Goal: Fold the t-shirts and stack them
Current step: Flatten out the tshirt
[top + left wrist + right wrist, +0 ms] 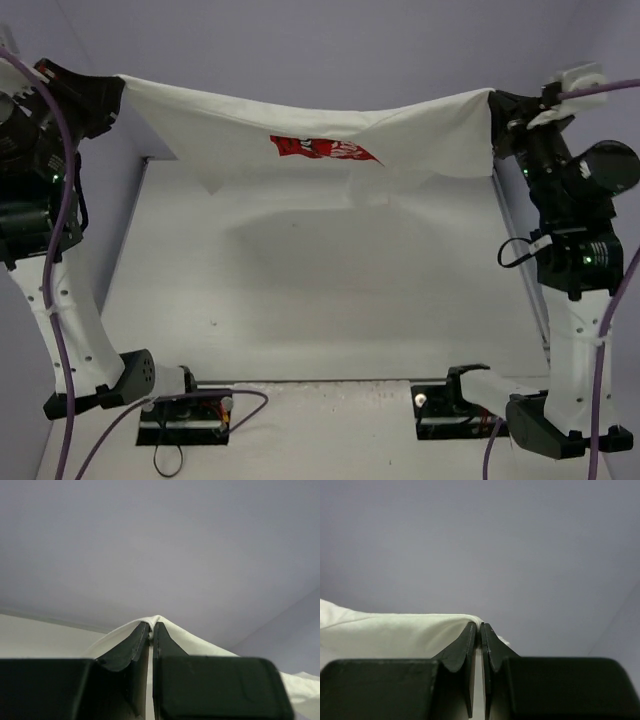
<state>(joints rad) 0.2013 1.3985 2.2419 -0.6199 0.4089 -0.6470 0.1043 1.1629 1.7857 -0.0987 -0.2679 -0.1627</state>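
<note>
Left gripper and right gripper are holding a white t-shirt stretched in the air over the table.
Each pair of fingers is clamping tight on an edge of the cloth, which is sagging between them (its red graphic is facing the overhead camera). No fold is showing yet, so folding and stacking are, by this look, all lying ahead.

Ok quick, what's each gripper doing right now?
Left gripper: shut on the t-shirt.
Right gripper: shut on the t-shirt too.
</note>
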